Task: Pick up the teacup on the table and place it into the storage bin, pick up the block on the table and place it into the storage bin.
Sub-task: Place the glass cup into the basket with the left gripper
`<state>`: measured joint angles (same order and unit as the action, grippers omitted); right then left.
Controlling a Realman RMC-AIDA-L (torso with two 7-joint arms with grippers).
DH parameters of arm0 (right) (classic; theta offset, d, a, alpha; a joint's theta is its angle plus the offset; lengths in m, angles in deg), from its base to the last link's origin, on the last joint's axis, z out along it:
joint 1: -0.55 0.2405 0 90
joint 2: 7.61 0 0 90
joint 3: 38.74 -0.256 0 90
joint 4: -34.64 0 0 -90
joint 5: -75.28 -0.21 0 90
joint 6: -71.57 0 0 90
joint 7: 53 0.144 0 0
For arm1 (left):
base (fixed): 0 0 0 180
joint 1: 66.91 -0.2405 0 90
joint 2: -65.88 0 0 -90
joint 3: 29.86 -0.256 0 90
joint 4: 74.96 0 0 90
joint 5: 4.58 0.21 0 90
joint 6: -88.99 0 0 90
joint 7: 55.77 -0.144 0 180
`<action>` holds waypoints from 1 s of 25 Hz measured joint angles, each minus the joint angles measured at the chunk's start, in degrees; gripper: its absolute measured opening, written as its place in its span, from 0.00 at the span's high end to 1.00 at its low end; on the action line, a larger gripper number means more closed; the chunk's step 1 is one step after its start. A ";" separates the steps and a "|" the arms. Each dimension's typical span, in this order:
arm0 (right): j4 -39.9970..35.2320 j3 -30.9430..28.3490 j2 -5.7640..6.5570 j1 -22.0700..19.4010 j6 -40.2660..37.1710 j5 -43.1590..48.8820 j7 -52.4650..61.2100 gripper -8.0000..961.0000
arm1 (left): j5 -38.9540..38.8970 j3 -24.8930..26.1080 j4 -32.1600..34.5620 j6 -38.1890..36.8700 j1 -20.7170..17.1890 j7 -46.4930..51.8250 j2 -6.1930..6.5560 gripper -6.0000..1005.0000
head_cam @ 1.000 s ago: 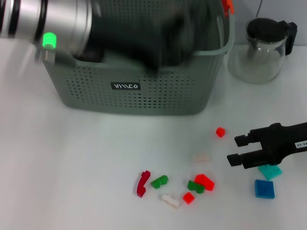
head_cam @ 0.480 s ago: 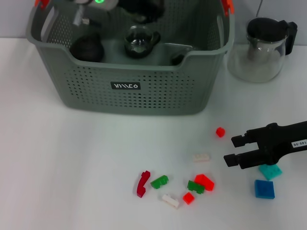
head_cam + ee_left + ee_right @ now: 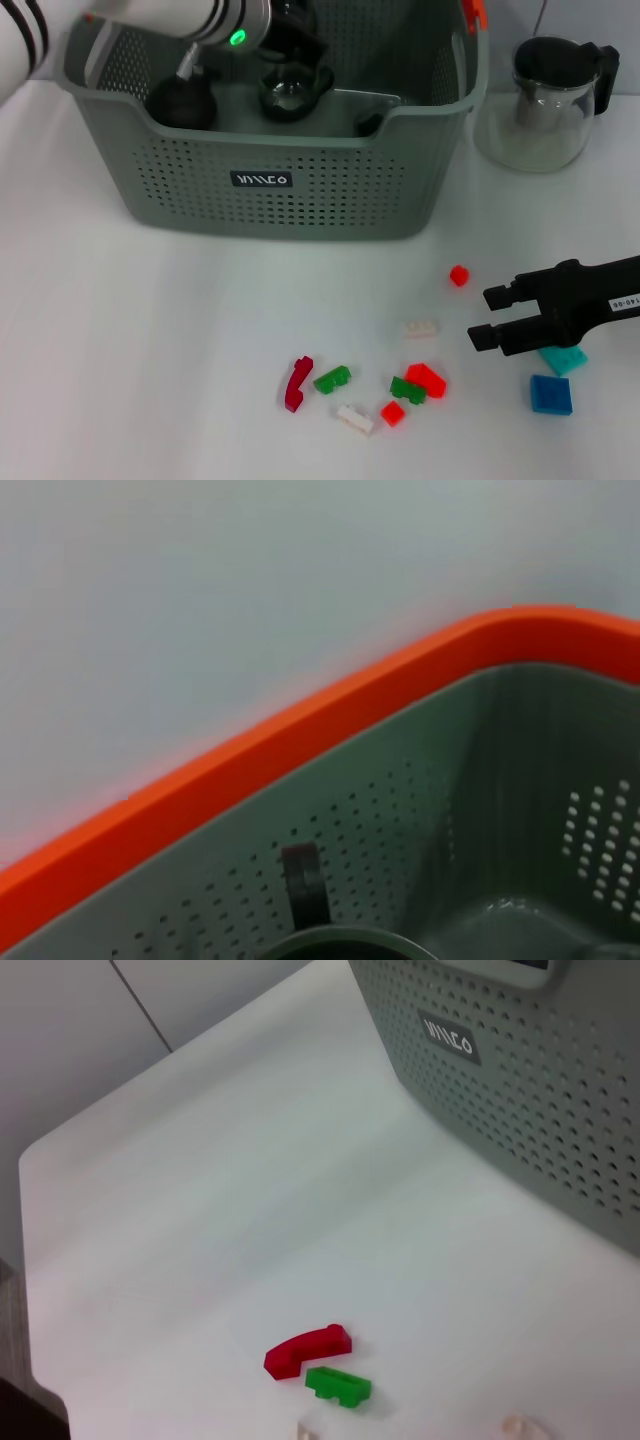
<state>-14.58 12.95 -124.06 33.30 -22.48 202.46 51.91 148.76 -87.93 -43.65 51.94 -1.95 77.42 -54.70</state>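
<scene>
Two arms: left over the bin, right low over the table.
Bin [image 3: 300,190]: left gripper [image 3: 290,45] hangs inside it; grip not visible, cannot tell.
Teacup [image 3: 292,90]: in bin, just below left gripper.
Right gripper [image 3: 488,317]: fingers spread, empty.
Blocks: white [image 3: 421,328] just left of it; red [image 3: 459,275] just beyond.

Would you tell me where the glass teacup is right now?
In the head view, the glass teacup sits inside the storage bin, beside a dark round object.
</scene>
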 joint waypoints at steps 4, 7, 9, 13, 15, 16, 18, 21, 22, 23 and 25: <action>0.04 0.00 0.00 -0.22 0.02 0.00 -0.15 0.19 | 1.36 -0.61 -1.08 2.27 -0.28 -0.22 -0.89 0.95; 0.09 0.00 0.00 -0.23 0.10 0.00 -0.22 0.19 | 2.79 -1.18 -1.49 3.02 -0.43 -0.16 -1.36 0.95; 0.09 0.00 0.00 -0.23 0.17 0.00 -0.22 0.19 | 3.64 -1.38 -1.66 3.26 -0.47 0.04 -1.58 0.95; 0.09 0.00 0.00 0.00 0.24 0.09 -0.24 0.19 | 3.81 -1.17 -1.69 3.23 -0.58 0.12 -1.71 0.95; 0.09 0.00 0.00 0.08 0.23 0.20 -0.23 0.19 | 3.83 -1.07 -1.66 3.24 -0.82 0.16 -1.78 0.92; 0.09 0.00 0.00 0.10 0.22 0.22 -0.23 0.19 | 3.84 -1.08 -1.59 3.30 -0.97 0.17 -1.83 0.88; 0.09 0.00 -0.03 0.11 0.22 0.36 -0.26 0.19 | 3.86 -1.10 -1.52 3.36 -1.23 0.18 -1.88 0.82; 0.09 0.00 -0.10 0.13 0.26 0.61 -0.36 0.19 | 3.88 -0.89 -1.46 3.84 -1.70 0.19 -1.88 0.72; 0.09 -0.01 -0.10 0.12 0.28 0.62 -0.39 0.19 | 3.87 -0.83 -1.42 4.03 -1.88 0.22 -1.87 0.68; 0.09 0.00 -0.10 0.12 0.29 0.62 -0.40 0.19 | 3.85 -0.84 -1.37 4.08 -2.00 0.39 -1.87 0.67; 0.09 0.00 -0.10 0.06 0.32 0.62 -0.43 0.19 | 3.87 -0.88 -1.29 4.08 -2.21 0.85 -1.85 0.64</action>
<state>-14.49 12.95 -124.16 33.36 -22.16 203.08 51.48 152.63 -88.80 -44.94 56.02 -4.15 78.27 -56.55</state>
